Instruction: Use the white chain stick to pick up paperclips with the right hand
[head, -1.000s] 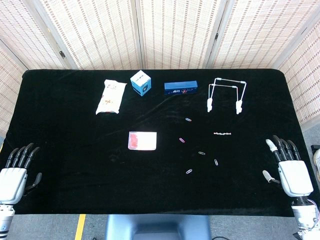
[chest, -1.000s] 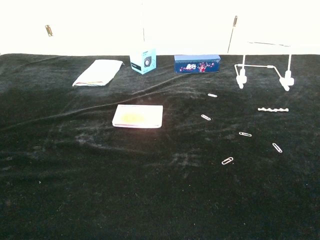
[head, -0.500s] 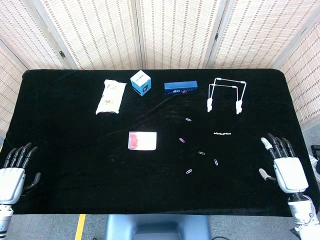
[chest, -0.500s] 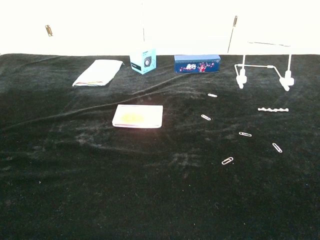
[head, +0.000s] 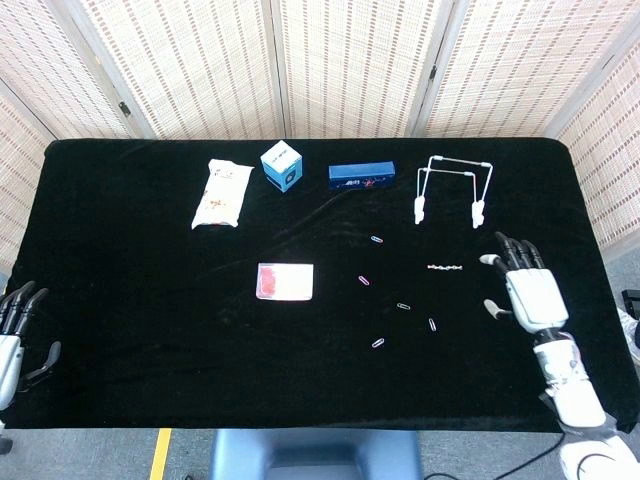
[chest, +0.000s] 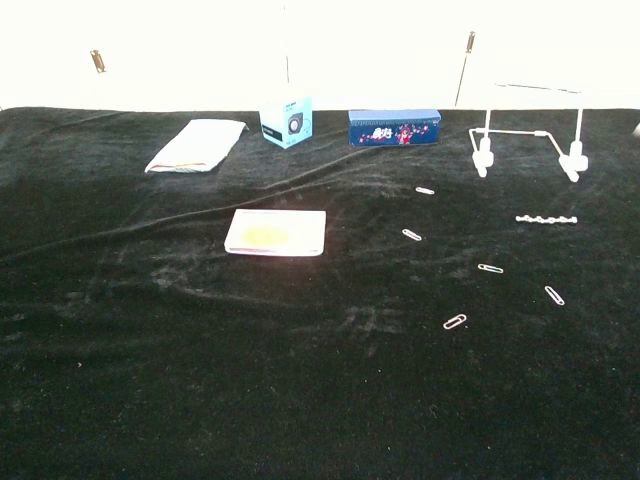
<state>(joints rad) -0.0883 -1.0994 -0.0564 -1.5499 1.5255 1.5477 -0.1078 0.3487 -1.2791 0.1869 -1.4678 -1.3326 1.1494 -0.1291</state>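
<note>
The white chain stick (head: 444, 268) (chest: 546, 218) lies flat on the black table, right of centre. Several paperclips (head: 403, 305) (chest: 490, 268) are scattered just left of and in front of it. My right hand (head: 528, 287) hovers open to the right of the stick, fingers spread and pointing away from me, holding nothing. My left hand (head: 12, 335) sits at the front left edge, open and empty, partly cut off by the frame. The chest view shows only a sliver at its right edge, too small to tell what it is.
A white wire stand (head: 451, 190) (chest: 574, 159) is behind the stick. A blue box (head: 361, 177), a cube box (head: 282, 165) and a white packet (head: 222, 194) line the back. A clear flat case (head: 285, 281) (chest: 276, 232) lies at the centre.
My right hand has moved forward and left from the front right edge toward the chain stick. My left hand has drawn back and left, partly out of view.
</note>
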